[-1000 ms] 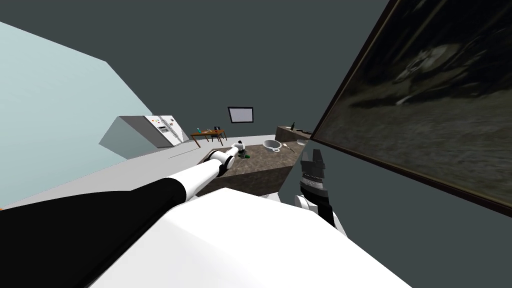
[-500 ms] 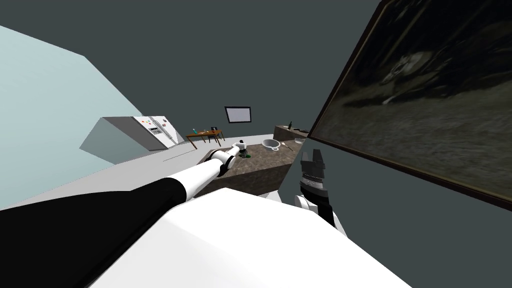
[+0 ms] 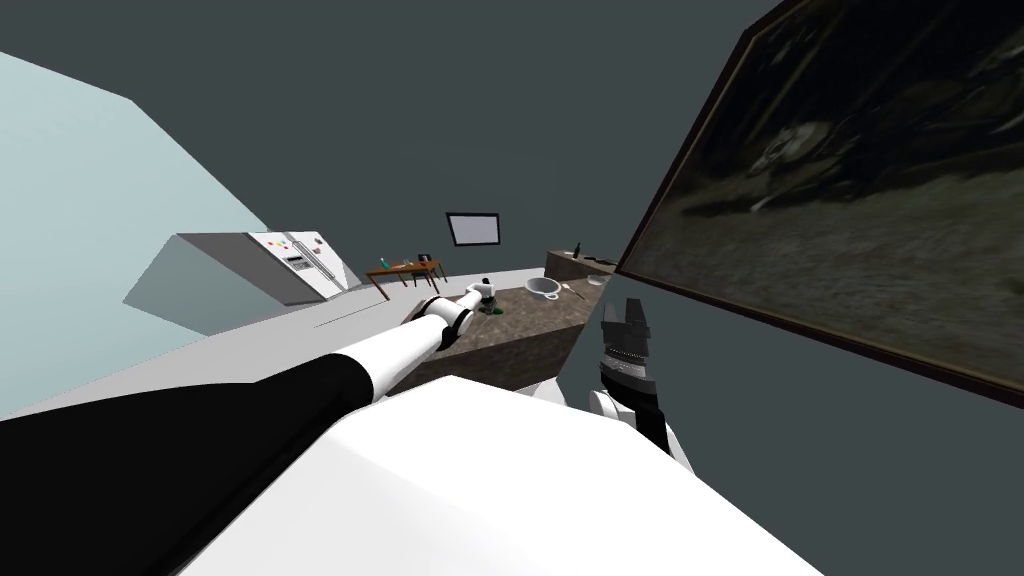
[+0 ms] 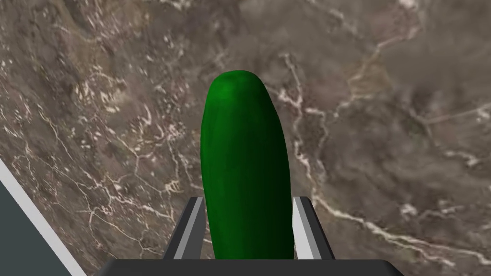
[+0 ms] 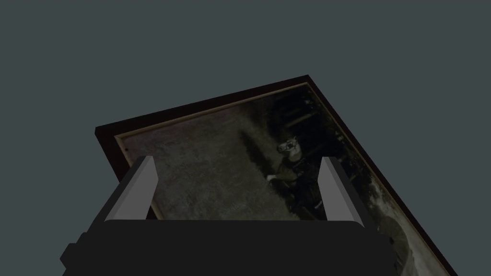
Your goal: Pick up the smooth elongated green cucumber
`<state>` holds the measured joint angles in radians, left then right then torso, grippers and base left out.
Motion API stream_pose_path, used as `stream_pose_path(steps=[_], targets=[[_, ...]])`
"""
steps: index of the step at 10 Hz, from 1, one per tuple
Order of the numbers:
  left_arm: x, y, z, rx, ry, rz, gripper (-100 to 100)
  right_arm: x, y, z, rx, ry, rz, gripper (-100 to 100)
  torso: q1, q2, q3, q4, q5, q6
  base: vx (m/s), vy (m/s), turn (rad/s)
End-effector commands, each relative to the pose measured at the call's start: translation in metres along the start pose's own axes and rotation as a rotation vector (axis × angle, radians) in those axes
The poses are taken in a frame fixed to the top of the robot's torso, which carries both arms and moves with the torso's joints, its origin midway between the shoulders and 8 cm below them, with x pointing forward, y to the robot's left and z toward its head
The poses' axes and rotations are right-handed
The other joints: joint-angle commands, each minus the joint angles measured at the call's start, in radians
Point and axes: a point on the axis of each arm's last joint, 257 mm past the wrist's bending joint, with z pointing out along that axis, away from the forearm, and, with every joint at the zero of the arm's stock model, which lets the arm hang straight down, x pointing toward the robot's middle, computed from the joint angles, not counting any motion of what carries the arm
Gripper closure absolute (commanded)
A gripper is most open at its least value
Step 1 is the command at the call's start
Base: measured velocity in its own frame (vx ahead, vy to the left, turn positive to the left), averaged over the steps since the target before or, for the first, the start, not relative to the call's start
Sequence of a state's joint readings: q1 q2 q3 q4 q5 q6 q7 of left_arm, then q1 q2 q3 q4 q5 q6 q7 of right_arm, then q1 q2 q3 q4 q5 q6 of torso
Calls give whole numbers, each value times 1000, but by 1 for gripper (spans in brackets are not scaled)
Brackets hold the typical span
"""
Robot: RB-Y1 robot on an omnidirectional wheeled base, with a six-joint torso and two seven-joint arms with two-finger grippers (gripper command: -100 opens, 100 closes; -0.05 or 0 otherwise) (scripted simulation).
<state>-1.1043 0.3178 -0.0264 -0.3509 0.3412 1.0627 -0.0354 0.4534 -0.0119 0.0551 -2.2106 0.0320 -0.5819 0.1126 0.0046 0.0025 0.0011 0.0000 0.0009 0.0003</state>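
A smooth, dark green cucumber (image 4: 244,167) stands between the fingers of my left gripper (image 4: 245,225), which press its two sides. Beneath it lies a brown marbled counter top (image 4: 383,120). In the head view my left arm reaches out over that counter (image 3: 530,325), and the left gripper (image 3: 488,303) sits small at its end with a bit of green, the cucumber (image 3: 491,310), under it. My right gripper (image 3: 624,318) is raised close to my chest beside the counter's near corner, and its fingers (image 5: 139,189) stand wide apart with nothing between them.
A pale bowl (image 3: 543,288) and a spoon-like utensil (image 3: 575,292) lie further along the counter. A large dark framed picture (image 3: 860,210) hangs close on the right. A fridge (image 3: 290,262), a small wooden table (image 3: 404,270) and a wall screen (image 3: 473,229) stand far off.
The whole head view has shifted a little, so the fridge and far wall drift left. My arms keep their places, and the left gripper stays at the cucumber.
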Motion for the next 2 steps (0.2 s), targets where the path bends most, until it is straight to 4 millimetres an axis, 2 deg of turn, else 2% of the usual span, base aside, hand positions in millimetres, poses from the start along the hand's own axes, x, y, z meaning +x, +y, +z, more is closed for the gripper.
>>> stream_pose_path(steps=[1,2], targets=[[0,0,0,0,0,0,100,0,0,0,0,0,0,0,0,0,0,0,0,0,-24,40,-38],[1,0,0,1,1,-2,0,0,0,0,0,0,0,0,-1,-1,0,0,0,-1,-4,5,4]])
